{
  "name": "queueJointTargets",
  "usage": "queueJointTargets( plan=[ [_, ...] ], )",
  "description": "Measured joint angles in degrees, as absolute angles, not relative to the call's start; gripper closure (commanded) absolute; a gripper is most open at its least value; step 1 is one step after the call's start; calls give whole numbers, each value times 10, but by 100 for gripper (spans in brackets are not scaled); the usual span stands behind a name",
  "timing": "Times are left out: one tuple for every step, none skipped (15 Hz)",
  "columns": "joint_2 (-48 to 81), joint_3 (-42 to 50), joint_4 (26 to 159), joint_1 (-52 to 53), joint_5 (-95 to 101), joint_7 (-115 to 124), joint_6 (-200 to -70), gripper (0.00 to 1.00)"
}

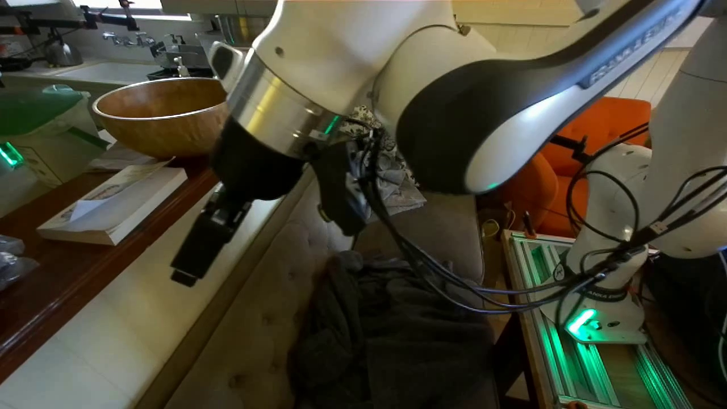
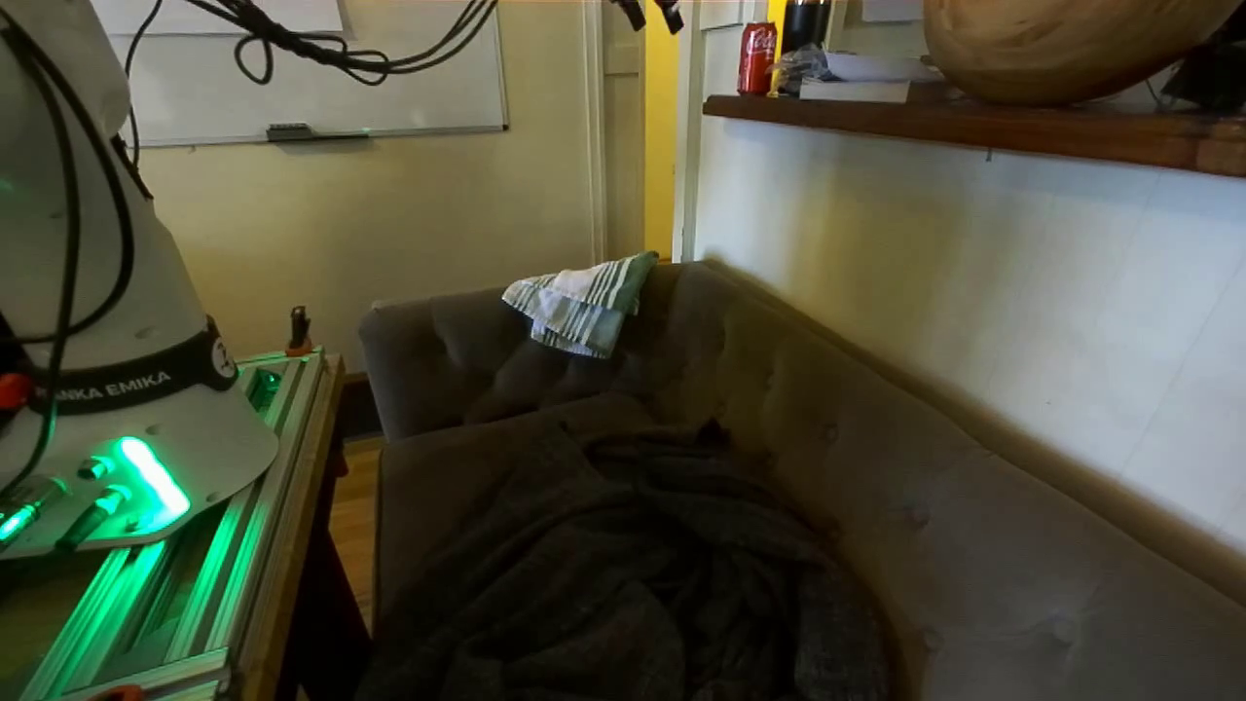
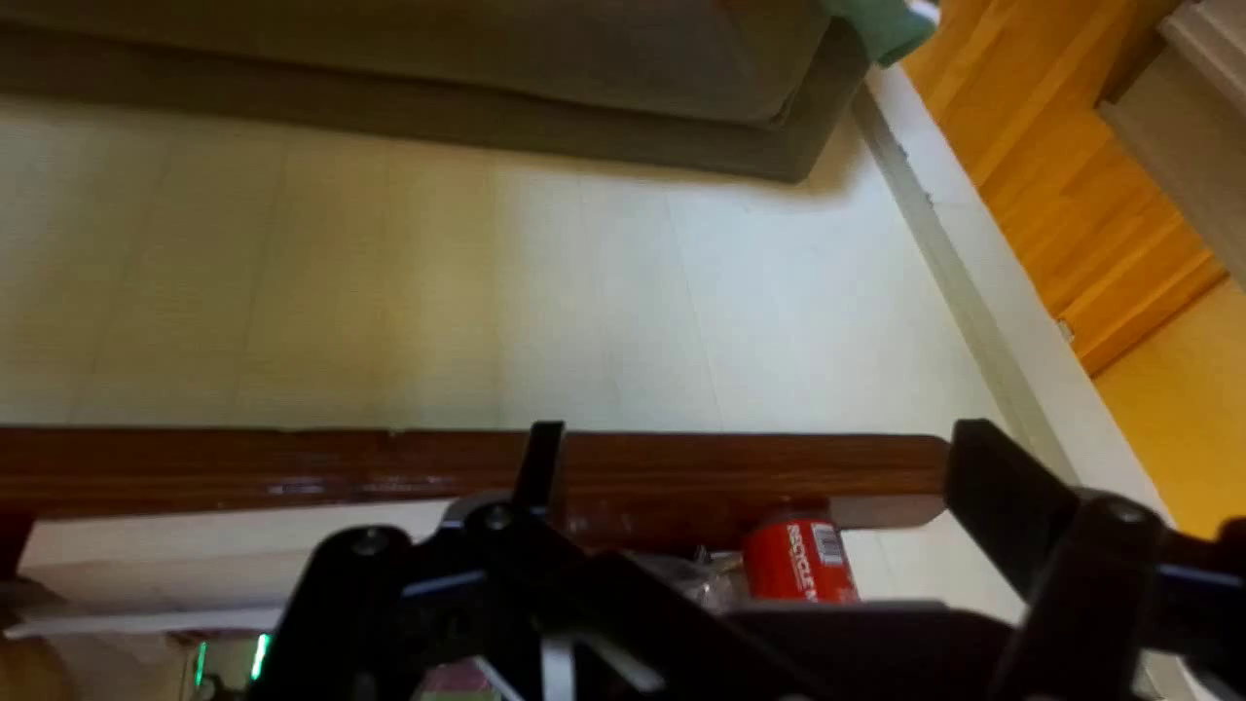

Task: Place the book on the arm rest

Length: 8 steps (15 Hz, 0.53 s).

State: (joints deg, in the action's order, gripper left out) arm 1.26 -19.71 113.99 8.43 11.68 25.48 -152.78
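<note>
The book [image 1: 116, 204] lies flat on the wooden counter [image 1: 68, 278], close to its edge, with a page or the cover curling up on top. In an exterior view the bowl [image 1: 164, 122] stands just behind it and a plastic bag [image 1: 11, 261] lies near its other side; the wrist view also shows a red can [image 3: 798, 560] beside the bag. The claw [image 3: 759, 433] hangs in the air near the counter, its fingers spread wide with nothing between them, clear of the book. Lower down runs the sofa [image 2: 954, 458], a dark blanket [image 2: 623, 574] heaped on its seat. The arm rest [image 2: 467, 350] at its end, presumably the goal, has a striped cloth [image 2: 584, 307] draped over part of it. Judging by this, the task is at its start: the book is neither gripped nor lifted. Everything seems left to do: reach the book, take hold, lift it off the counter, carry it over the sofa, lay it on the arm rest, either on the bare stretch or on the cloth, and let go.
</note>
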Motion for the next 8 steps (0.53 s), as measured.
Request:
queueJointTargets(
  plan=[
    [37,-191,1120,82,155,264,-1546,0],
    [59,-184,1096,81,192,275,-1557,0],
    [80,-174,1070,81,226,289,-1562,0],
    [100,-165,1043,82,254,302,-1563,0],
    [119,-155,1015,83,279,315,-1563,0],
    [137,-146,987,85,297,324,-1563,0],
    [156,-141,960,88,309,328,-1563,0],
    [175,-136,934,91,317,330,-1562,0]
  ],
)
